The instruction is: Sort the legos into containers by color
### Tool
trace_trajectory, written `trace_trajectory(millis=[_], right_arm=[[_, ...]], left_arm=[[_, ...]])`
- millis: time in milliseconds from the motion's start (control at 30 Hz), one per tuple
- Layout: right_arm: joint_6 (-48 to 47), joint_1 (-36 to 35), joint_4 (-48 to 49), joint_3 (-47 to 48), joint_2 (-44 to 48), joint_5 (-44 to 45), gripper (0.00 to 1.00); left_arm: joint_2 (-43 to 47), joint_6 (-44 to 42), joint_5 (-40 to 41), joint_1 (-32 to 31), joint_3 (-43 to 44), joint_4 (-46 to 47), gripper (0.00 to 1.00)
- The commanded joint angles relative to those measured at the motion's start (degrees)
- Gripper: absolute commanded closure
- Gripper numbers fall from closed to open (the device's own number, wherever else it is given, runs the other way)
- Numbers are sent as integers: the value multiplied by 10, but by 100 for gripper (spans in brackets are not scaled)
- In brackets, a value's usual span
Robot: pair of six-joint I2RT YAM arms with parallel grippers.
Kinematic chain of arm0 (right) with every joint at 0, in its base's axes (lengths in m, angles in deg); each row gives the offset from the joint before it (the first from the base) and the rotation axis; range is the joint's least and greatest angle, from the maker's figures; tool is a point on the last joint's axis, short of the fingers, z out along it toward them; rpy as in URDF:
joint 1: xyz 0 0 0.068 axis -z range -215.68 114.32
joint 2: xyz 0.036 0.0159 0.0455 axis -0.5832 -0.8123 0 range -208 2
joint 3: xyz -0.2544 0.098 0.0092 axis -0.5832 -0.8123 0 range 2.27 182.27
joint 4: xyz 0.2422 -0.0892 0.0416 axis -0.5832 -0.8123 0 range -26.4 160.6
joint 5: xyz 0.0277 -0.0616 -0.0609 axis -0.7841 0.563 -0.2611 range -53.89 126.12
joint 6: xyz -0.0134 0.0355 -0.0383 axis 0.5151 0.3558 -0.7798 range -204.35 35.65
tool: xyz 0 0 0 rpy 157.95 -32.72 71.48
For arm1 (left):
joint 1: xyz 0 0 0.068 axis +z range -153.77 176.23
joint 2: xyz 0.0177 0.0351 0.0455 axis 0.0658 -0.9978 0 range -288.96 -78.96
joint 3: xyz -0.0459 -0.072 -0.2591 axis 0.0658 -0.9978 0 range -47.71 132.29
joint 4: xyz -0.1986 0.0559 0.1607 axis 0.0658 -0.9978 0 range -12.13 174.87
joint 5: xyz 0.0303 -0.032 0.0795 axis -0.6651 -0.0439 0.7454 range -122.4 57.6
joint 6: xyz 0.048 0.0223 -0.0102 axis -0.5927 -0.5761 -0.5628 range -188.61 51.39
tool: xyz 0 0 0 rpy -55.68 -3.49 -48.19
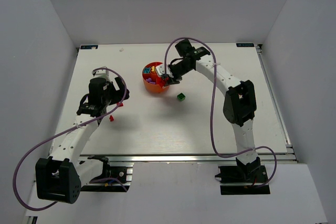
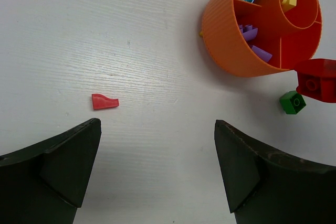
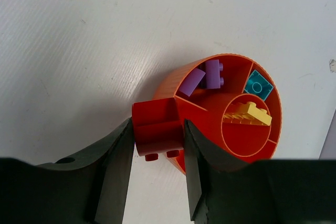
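The round red-orange bowl (image 1: 154, 78) stands at the table's middle back, with wedge compartments around a central cup. Purple bricks (image 3: 212, 73), a cyan brick (image 3: 259, 84) and a yellow brick (image 3: 251, 114) lie inside. My right gripper (image 3: 157, 140) is shut on a red brick (image 3: 158, 129) and holds it over the bowl's near rim (image 3: 176, 90). A green brick (image 1: 181, 97) lies right of the bowl. A small red piece (image 2: 104, 101) lies on the table ahead of my left gripper (image 2: 157, 171), which is open and empty.
The bowl (image 2: 231, 40) shows at the upper right of the left wrist view, with the held red brick (image 2: 316, 80) and the green brick (image 2: 292, 102) beside it. White walls enclose the table (image 1: 173, 129).
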Motion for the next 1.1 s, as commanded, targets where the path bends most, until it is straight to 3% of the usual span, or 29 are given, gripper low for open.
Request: trace_trajectory(millis=[0,1067], right_arm=[[-10,2,19,4,17,-25,99],[16,9,90,-3,11,-6,98]], left_arm=[[5,-3,-3,-1,19,3,2],[4,-3,-3,-1,19,3,2]])
